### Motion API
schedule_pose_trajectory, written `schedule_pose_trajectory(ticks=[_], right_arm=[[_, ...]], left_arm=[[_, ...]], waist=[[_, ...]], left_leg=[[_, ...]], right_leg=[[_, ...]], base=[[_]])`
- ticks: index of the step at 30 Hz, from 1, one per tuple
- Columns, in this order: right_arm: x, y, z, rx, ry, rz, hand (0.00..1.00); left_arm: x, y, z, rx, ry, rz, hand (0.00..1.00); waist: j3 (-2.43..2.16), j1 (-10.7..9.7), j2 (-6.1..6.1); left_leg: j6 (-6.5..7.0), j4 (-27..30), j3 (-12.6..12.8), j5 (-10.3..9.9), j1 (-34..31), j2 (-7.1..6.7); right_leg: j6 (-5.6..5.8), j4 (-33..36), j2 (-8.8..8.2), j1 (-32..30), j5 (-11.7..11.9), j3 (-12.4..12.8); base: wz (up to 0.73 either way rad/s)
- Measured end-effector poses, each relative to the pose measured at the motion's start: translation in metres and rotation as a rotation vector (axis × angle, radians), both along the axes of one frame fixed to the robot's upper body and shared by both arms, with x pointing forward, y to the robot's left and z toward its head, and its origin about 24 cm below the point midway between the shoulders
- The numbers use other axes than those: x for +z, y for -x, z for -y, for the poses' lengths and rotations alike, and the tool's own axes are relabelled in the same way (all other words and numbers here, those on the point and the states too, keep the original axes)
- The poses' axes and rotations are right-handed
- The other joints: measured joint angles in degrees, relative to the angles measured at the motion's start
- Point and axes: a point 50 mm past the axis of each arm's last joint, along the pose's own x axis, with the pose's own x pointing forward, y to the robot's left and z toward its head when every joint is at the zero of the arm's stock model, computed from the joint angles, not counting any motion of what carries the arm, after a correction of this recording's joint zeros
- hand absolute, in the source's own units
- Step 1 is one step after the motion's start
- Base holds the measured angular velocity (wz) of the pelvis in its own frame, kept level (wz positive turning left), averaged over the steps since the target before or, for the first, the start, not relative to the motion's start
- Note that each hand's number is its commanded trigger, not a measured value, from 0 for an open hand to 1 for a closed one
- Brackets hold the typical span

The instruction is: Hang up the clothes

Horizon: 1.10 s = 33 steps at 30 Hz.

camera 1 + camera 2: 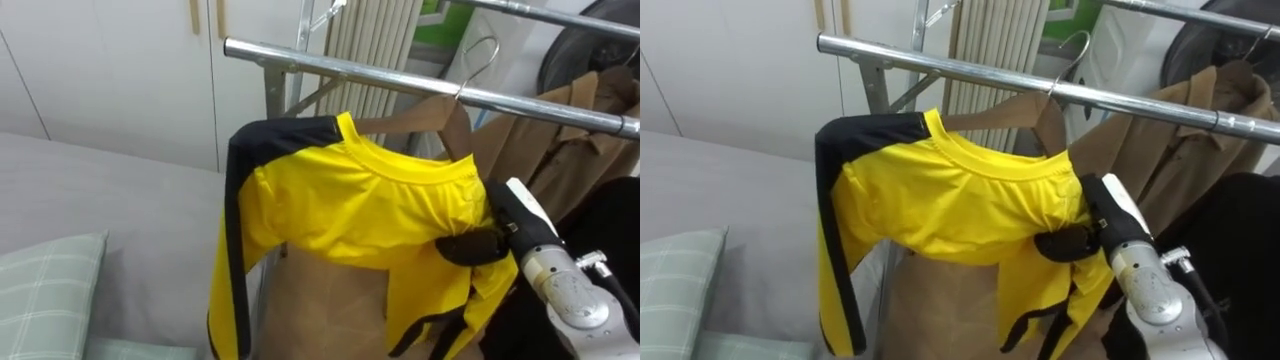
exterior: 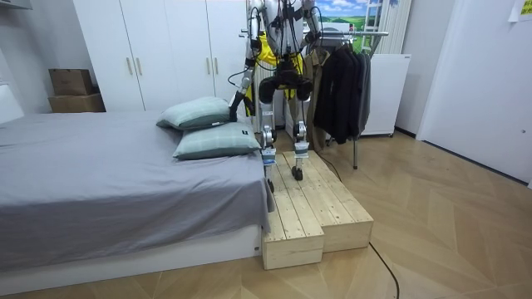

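A yellow shirt (image 1: 350, 210) with black sleeve trim hangs on a wooden hanger (image 1: 430, 115). The hanger's metal hook (image 1: 482, 55) curves up over the steel rail (image 1: 330, 65) of the clothes rack. My right hand (image 1: 500, 235) comes in from the lower right, its dark fingers curled on the shirt's fabric near the shoulder. The shirt's other sleeve droops down on the left. In the room view I stand on a wooden step (image 2: 312, 203) facing the rack, with the yellow shirt (image 2: 268, 50) in front of my chest. My left hand (image 2: 237, 101) hangs low at my side.
A brown coat (image 1: 560, 150) and dark garments (image 1: 615, 230) hang further right on the same rack. The grey bed (image 1: 110, 200) with a checked pillow (image 1: 40, 290) lies to my left. White wardrobe doors (image 1: 110, 70) and a radiator (image 1: 375, 40) stand behind the rack.
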Motion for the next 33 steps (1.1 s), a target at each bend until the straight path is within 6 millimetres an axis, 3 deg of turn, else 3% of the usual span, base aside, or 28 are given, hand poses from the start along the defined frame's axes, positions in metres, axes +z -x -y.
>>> schedule_pose_trajectory(ticks=[11,18,26,33], right_arm=[[-0.012,0.002,0.003,0.029,0.008,-0.063,1.0],[-0.028,0.007,0.007,0.05,0.039,-0.145,1.0],[-0.035,0.009,0.01,0.043,0.028,-0.162,1.0],[-0.039,0.01,0.012,0.035,0.025,-0.167,1.0]], left_arm=[[0.0,0.004,-0.001,0.007,0.015,-0.013,0.0],[-0.001,0.005,-0.001,0.017,0.024,-0.02,0.0],[0.0,0.005,-0.003,0.018,0.025,-0.024,0.0],[0.0,0.005,-0.003,0.018,0.027,-0.024,0.0]], waist=[[-0.52,-1.41,0.61],[-0.53,-1.98,0.49],[-0.41,-2.08,-0.19],[-0.27,-1.97,-0.03]], left_leg=[[-0.17,-0.08,-1.08,0.1,-0.01,0.04],[-0.17,-0.09,-1.09,0.1,-0.01,0.02],[-0.17,-0.07,-1.31,0.1,0.22,0.01],[-0.18,-0.12,-1.5,0.09,0.5,0.02]], right_leg=[[0.01,-0.43,-0.09,0.9,0.01,-0.88],[0.01,-0.41,-0.11,0.89,0.0,-0.88],[0.02,-0.48,-0.15,1.24,-0.02,-0.9],[0.04,-0.49,-0.11,1.6,-0.13,-0.92]], base=[[0.04],[0.0],[0.0],[0.02]])
